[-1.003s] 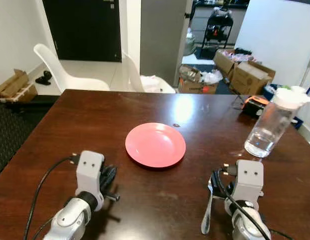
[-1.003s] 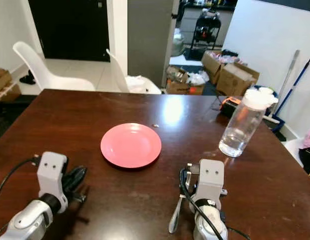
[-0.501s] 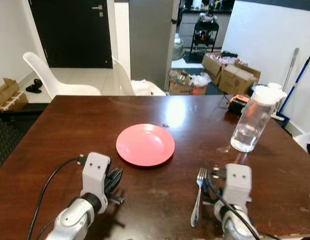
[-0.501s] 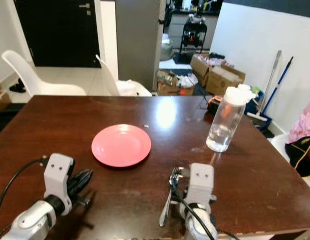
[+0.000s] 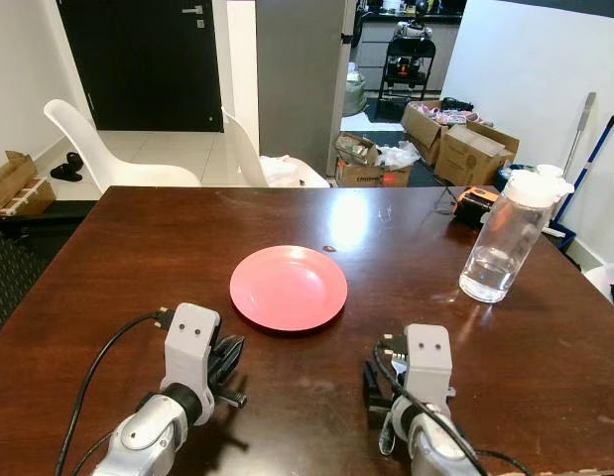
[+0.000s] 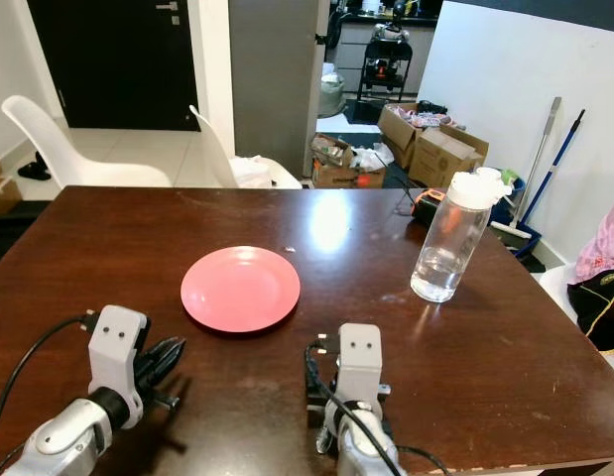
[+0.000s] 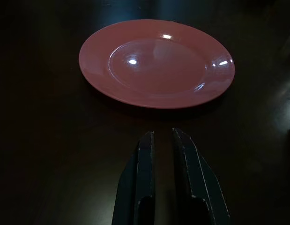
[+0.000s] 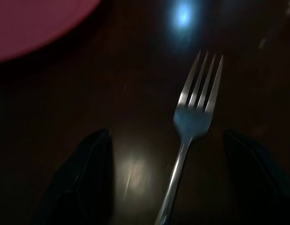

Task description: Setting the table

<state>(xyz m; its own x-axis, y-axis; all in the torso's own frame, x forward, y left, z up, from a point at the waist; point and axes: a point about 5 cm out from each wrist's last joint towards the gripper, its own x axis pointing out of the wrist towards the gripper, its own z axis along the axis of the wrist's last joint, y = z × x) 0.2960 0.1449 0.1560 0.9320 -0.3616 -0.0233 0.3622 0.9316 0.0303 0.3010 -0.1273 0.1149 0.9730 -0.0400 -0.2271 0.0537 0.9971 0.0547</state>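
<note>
**Fork down, plate in the middle**

Right gripper [image 8: 166,154] spread wide, holding nothing; fork [image 8: 191,122] lies flat between its fingers near the tabletop's [image 5: 138,248] front edge. Left gripper [image 7: 167,140] nearly closed, empty. Pink plate [image 5: 288,287] sits mid-tabletop, water bottle [image 5: 502,243] by the right edge.

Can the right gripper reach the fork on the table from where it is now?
Probably yes: the fork lies on the bare table between the open fingers of the right gripper, nothing blocking it.

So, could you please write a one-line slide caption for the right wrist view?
Open right gripper straddling a silver fork on the dark wooden table, beside the pink plate.
</note>
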